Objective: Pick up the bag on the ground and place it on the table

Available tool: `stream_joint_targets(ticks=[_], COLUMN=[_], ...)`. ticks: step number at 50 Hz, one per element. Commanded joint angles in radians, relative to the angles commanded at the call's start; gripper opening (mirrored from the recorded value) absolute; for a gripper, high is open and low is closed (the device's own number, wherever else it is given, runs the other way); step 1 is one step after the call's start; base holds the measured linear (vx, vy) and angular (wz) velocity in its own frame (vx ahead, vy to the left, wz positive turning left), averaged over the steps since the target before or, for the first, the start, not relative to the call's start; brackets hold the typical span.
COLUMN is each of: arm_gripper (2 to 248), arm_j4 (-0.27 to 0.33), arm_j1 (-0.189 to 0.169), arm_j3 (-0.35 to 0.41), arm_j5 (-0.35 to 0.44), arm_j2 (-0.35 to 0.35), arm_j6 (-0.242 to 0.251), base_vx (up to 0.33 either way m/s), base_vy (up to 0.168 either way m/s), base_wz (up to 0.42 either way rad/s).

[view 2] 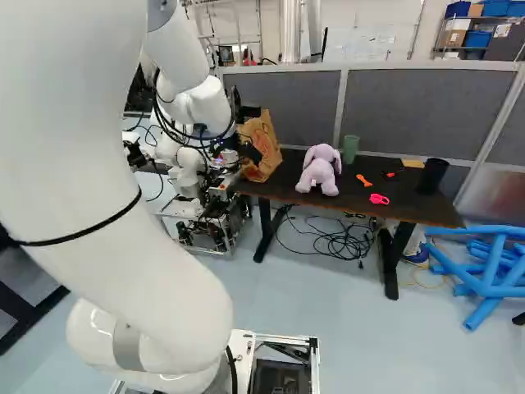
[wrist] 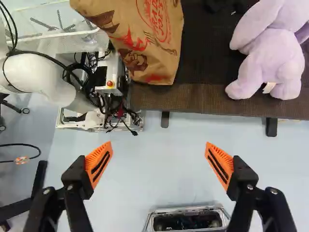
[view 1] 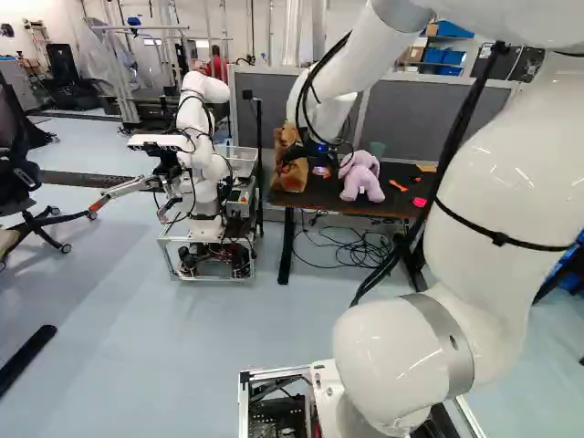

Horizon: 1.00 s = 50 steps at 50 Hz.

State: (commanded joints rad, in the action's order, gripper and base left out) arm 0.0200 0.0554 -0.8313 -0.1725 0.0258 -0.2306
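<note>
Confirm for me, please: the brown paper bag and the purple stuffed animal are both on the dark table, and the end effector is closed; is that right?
Not quite: the end effector is open; the wrist view shows its two fingers standing wide apart. The brown paper bag and the purple stuffed animal are indeed both on the dark table.

Creased brown paper bag (wrist: 145, 48), red print, upright at near end of table, ahead of fingers (wrist: 99, 166). Dark-topped table (wrist: 193, 99), level, also ahead.
</note>
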Motion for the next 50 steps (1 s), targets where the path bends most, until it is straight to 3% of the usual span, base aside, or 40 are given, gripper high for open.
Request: stream_joint_targets(ticks=[26,50], arm_gripper=[247,247], arm_j4=[-0.007,-0.012], arm_j1=[-0.019,-0.033], arm_j3=[0.253,0.442], arm_j5=[0.355,0.621], arm_j2=[-0.104,-0.181], arm_j6=[0.078,0.137], base_vx=[0.000,0.000], base_vy=[0.000,0.000], base_wz=[0.000,0.000])
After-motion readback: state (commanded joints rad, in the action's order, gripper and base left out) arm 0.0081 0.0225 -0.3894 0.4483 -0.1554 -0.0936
